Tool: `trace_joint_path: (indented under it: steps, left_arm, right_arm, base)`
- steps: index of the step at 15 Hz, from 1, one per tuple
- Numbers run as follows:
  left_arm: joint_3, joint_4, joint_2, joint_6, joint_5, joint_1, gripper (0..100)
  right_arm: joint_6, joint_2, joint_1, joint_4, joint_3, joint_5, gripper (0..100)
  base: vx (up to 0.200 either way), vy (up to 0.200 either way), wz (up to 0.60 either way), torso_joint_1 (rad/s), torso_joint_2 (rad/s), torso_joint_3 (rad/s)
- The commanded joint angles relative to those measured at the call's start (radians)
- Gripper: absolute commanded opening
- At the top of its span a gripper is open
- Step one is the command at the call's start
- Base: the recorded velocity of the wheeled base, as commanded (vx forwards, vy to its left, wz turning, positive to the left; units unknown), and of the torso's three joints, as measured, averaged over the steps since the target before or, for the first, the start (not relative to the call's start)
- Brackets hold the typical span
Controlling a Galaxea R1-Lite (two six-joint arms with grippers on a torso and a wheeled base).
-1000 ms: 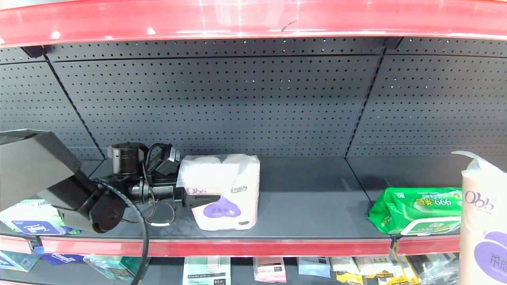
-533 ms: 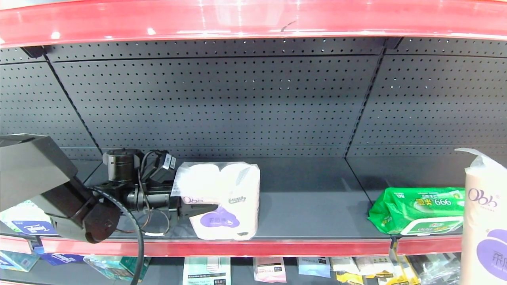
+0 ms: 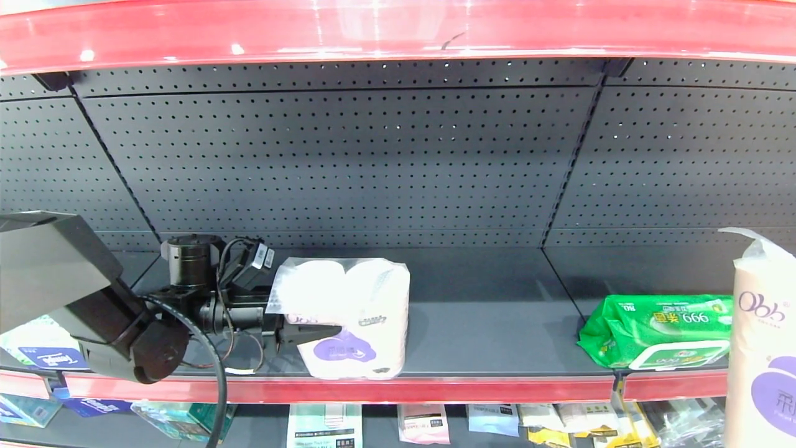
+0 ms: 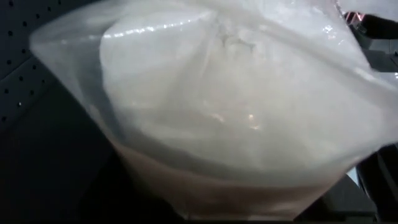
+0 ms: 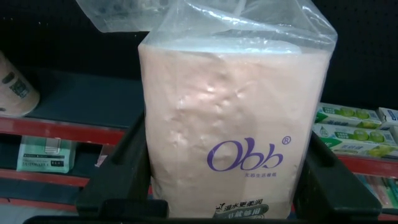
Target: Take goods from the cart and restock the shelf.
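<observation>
A white pack of toilet rolls point(image 3: 364, 298) with a purple label stands on the grey shelf point(image 3: 485, 323), close to its red front edge. My left gripper point(image 3: 323, 318) is shut on it from the left, with one black finger point(image 3: 311, 334) across the front of the pack. The same pack point(image 4: 230, 106) sits tight against the left wrist camera. A second, taller pack of rolls point(image 3: 762, 348) hangs at the far right, in front of the shelf. My right gripper point(image 5: 227, 171) is shut on that pack point(image 5: 236, 118), its black fingers point(image 5: 121, 165) on both sides.
A green wet-wipe pack point(image 3: 656, 330) lies on the shelf at the right. Blue tissue packs point(image 3: 46, 348) sit at the far left. The upper red shelf point(image 3: 398, 31) hangs overhead, and a perforated back panel point(image 3: 348, 162) closes the rear. Small goods point(image 3: 429, 423) fill the lower shelf.
My left gripper and its roll pack have shifted slightly left and down towards the shelf's front edge. The pack at the far right has drifted a little right and higher.
</observation>
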Motion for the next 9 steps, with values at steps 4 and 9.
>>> trace_joint_path:
  steps: [4, 9]
  left_arm:
    - [-0.003, 0.0, 0.018, -0.001, -0.007, 0.0, 0]
    - [-0.002, 0.0, 0.02, -0.001, 0.004, 0.0, 0]
  right_arm:
    - [0.0, 0.001, 0.0, 0.0, 0.0, 0.0, 0]
    - [0.0, 0.003, 0.0, 0.0, 0.002, 0.0, 0]
  base:
    - [0.0, 0.0, 0.0, 0.0, 0.0, 0.0]
    - [0.0, 0.0, 0.0, 0.0, 0.0, 0.0]
